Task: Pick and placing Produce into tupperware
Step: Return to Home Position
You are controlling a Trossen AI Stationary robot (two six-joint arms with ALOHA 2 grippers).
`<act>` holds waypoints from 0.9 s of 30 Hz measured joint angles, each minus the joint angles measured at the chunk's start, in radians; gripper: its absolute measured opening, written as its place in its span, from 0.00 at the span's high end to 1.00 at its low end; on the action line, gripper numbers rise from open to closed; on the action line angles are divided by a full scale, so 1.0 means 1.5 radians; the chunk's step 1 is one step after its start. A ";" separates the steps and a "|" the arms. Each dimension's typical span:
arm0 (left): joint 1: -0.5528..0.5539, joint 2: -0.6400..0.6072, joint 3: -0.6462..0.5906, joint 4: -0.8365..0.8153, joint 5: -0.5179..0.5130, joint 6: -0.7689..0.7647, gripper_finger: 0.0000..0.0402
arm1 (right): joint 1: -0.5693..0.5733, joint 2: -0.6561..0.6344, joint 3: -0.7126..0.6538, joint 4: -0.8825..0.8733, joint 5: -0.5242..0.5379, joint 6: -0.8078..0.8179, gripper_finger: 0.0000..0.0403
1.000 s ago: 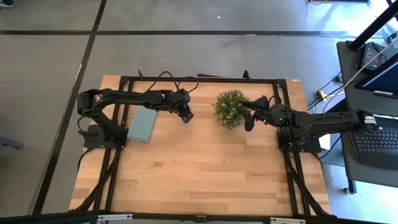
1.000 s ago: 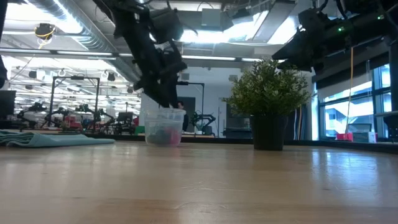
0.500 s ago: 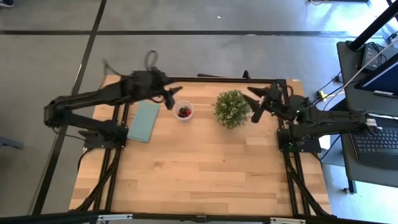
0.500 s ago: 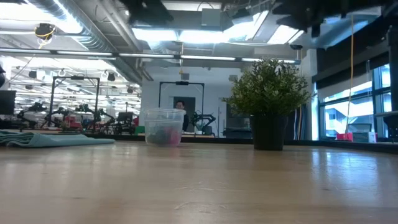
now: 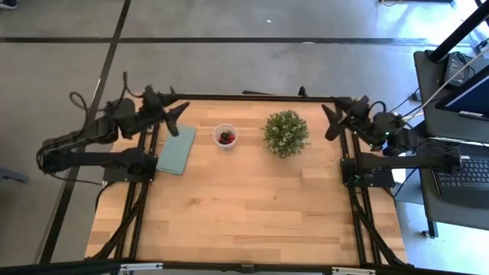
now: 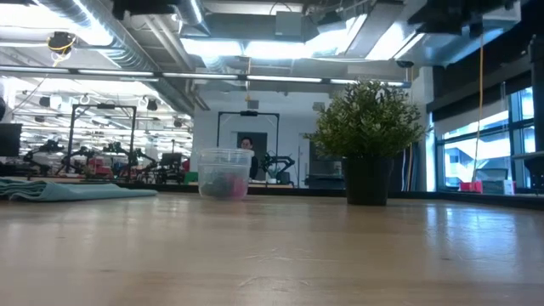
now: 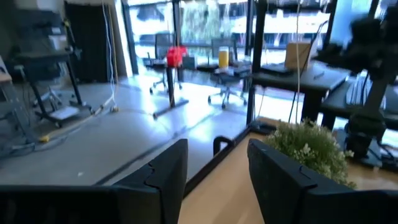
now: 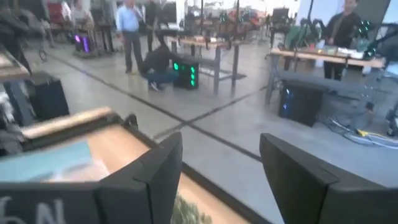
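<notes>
the clear cup (image 5: 225, 136) sits on the bench (image 5: 244, 206) close to the far edge, a little left of centre, and the produce (image 5: 226, 138) is inside it, red and dark pieces heaped on the bottom; the low view shows them as a pink and dark blur through the wall. no loose fruit shows anywhere on the wood from above, so i judge the picking and placing done, with only the parking of the arms left

left gripper (image 5: 180, 120) hangs at the far left corner, over the frame rail and just beyond the teal cloth (image 5: 176, 149), fingers spread and nothing between them. right gripper (image 5: 327, 122) hangs at the far right corner, fingers likewise spread and bare, apart from the potted plant (image 5: 285, 133)

now the room: cup stands between cloth and plant, touching neither, with a clear gap on each side. both arms are off to the side edges, well apart from the cup, so nothing threatens to tip it. the whole near half of the bench, down to the near edge, shows bare wood
</notes>
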 joint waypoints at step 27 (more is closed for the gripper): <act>0.000 -0.387 -0.349 0.054 -0.072 -0.022 0.62 | -0.091 -0.276 -0.387 0.234 0.000 0.056 0.46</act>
